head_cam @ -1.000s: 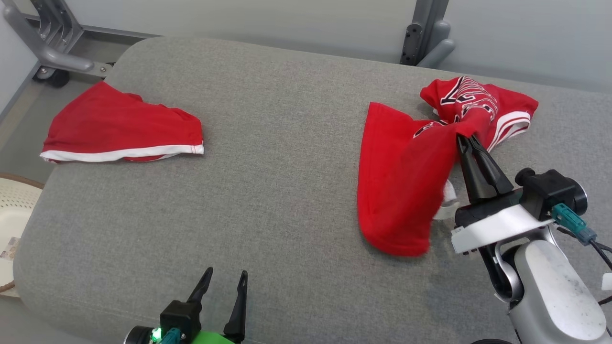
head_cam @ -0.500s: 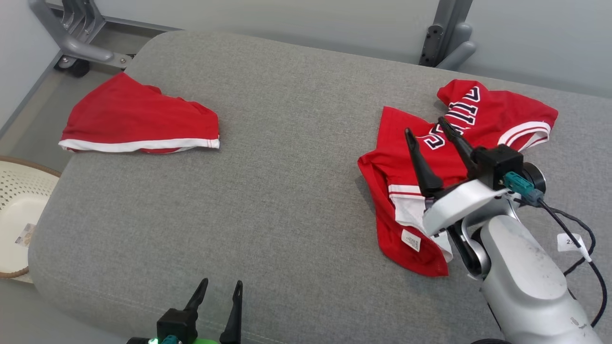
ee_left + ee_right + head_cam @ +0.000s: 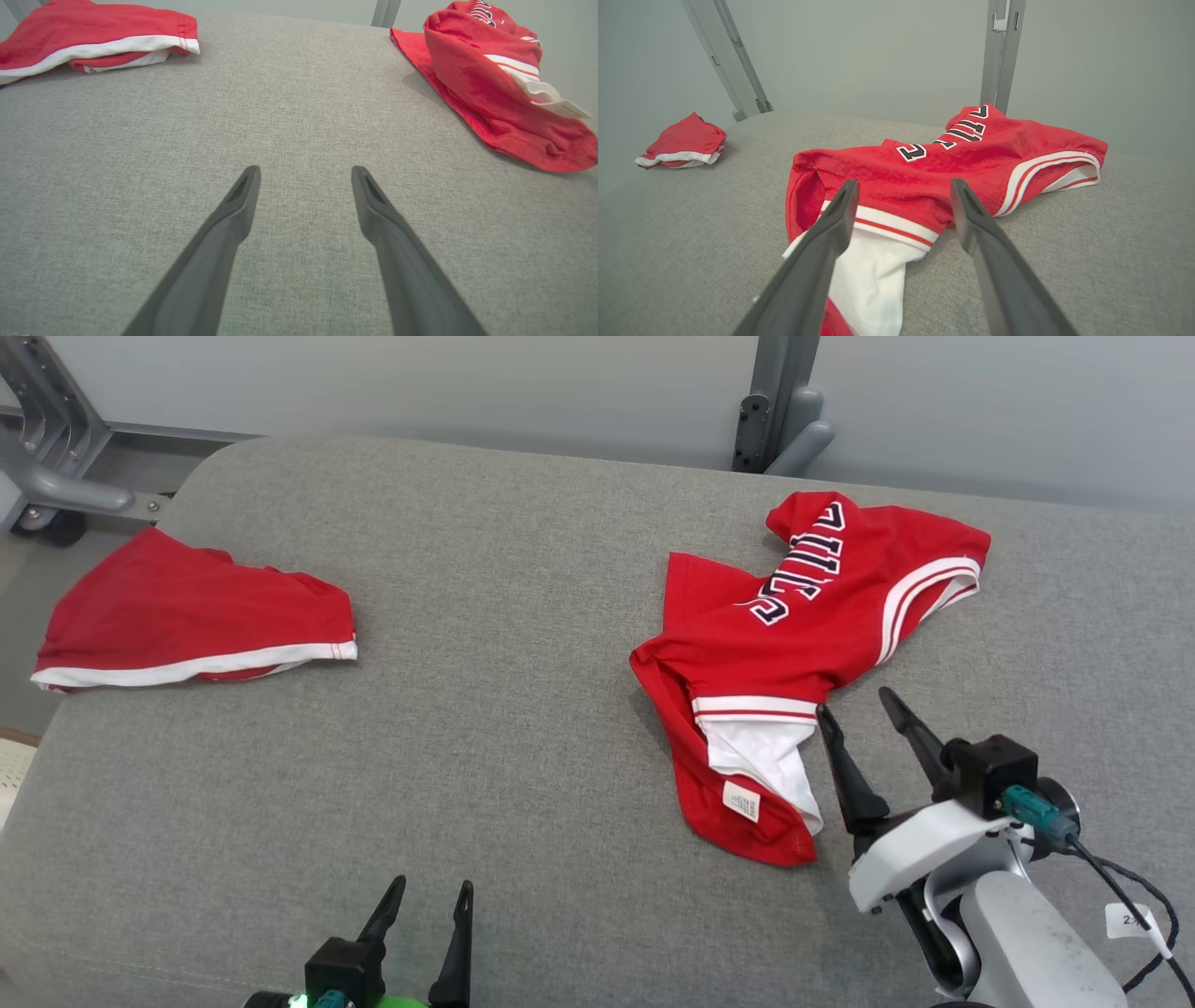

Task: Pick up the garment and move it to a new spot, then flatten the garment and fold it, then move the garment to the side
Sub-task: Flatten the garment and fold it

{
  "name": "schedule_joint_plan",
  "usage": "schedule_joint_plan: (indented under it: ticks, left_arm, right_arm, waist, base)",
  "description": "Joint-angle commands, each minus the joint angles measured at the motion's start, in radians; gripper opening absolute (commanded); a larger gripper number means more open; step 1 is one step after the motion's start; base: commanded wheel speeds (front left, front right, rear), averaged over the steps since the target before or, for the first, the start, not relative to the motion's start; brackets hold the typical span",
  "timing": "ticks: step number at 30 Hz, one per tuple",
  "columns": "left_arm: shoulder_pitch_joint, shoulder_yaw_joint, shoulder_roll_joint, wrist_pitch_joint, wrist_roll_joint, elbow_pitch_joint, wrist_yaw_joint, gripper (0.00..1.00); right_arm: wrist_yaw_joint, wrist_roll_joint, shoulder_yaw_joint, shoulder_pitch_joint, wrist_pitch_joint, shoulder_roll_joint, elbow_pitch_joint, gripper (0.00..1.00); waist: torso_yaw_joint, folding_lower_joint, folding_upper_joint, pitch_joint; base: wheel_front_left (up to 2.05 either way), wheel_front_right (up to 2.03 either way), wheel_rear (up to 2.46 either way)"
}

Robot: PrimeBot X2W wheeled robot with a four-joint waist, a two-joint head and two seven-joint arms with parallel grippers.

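At the bench's (image 3: 523, 728) near edge, left of centre, the left gripper (image 3: 433, 885) hovers with its fingers spread and nothing between them. Toward the near right, the right gripper (image 3: 854, 703) also has its fingers spread wide and holds nothing, its tips just beside the garment's near hem.

The garment (image 3: 812, 616) lies crumpled on the right half of the bench, running from mid-depth toward the far edge. Its near end is turned back, showing white lining (image 3: 761, 761) and a label (image 3: 741, 800).

The main risk, as I judge it, is that turned-back hem. A pinch there could catch two layers, or only the lining, and the cloth would then lift as a bunch instead of opening out. Fingertips pressed too deep could also dig into the soft bench cover and drag it. The garment's far corner lies close to the far edge, so a pull away from the robot might spill it over the back, near the metal post (image 3: 775, 420).

For room, the middle of the bench is a broad bare stretch, enough to spread the garment flat. A folded red piece (image 3: 187, 607) takes the far left corner, so sliding the garment leftward should stop well short of it. The bench's right edge lies outside the head view, so I cannot tell how much margin there is on that side.
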Motion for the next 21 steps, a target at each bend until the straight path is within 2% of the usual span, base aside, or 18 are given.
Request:
schedule_joint_plan:
  ticks: [1,11,21]
  left_arm:
    - [0.001,0.000,0.003,0.001,0.000,-0.003,-0.004,1.00]
    - [-0.017,-0.020,0.003,0.001,-0.016,0.001,-0.002,1.00]
    - [-0.025,-0.029,0.003,0.001,-0.023,0.000,0.003,1.00]
  right_arm:
    - [-0.002,0.013,0.008,0.014,-0.001,-0.003,0.000,1.00]
    - [-0.002,0.044,0.145,0.028,-0.001,-0.020,0.055,1.00]
    - [-0.002,0.030,0.159,-0.007,-0.001,-0.015,0.101,1.00]
  waist:
    - [-0.004,0.0000,0.0001,0.006]
    - [0.041,0.0000,0.0001,0.055]
    - [0.072,0.0000,0.0001,0.071]
  base:
    - [0.00,0.00,0.00]
    - [0.00,0.00,0.00]
    - [0.00,0.00,0.00]
